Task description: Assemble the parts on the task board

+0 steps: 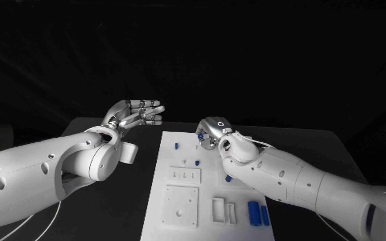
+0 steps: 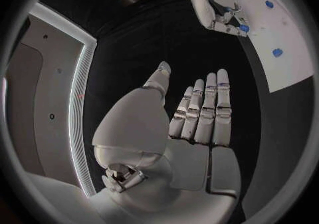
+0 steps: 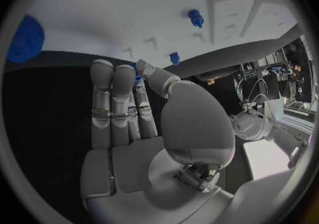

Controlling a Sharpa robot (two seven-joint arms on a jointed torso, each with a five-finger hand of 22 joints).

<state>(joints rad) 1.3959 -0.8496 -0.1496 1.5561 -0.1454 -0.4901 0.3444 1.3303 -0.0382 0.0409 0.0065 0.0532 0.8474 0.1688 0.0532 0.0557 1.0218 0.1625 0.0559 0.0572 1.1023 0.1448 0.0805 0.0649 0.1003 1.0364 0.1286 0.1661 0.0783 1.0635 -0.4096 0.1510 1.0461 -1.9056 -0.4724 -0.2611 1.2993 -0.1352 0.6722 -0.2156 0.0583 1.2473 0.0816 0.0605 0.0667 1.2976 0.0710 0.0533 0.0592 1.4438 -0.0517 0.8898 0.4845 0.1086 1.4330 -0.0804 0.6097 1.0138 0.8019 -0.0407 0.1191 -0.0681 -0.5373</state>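
Near edge of task board (image 1: 161,218): two blue cylinder parts (image 1: 257,213) are lying side by side just beside the white slotted blocks (image 1: 223,210); a square plate block (image 1: 180,203) is sitting near them, toward the left-arm side.
Mid board: a smaller plate with slots (image 1: 185,174) is sitting there; one small blue part (image 1: 228,178) is peeking out right against the right forearm.
Right hand (image 1: 211,131): it is hovering over the far end of the board, fingers bunched downward; the wrist view is showing the fingers (image 3: 111,101) straight and close together with a blue part (image 3: 137,79) sitting at the fingertips; looks like a pinch, but cannot tell for sure.
Far board: small blue pegs (image 1: 174,145) are standing in the white plate near that hand.
Left hand (image 1: 135,112): it is hanging above the counter (image 1: 96,126) off the board's far left corner, fingers extended and side by side, thumb apart, holding nothing.
Handling, judged: parts are looking like light, rigid plastic, smooth and small, so likely slippery; fingertip pinch across the sides seems best, cylinders taken mid-length.
Risk, judged: a part is likely rolling or popping free if squeezed off-centre.
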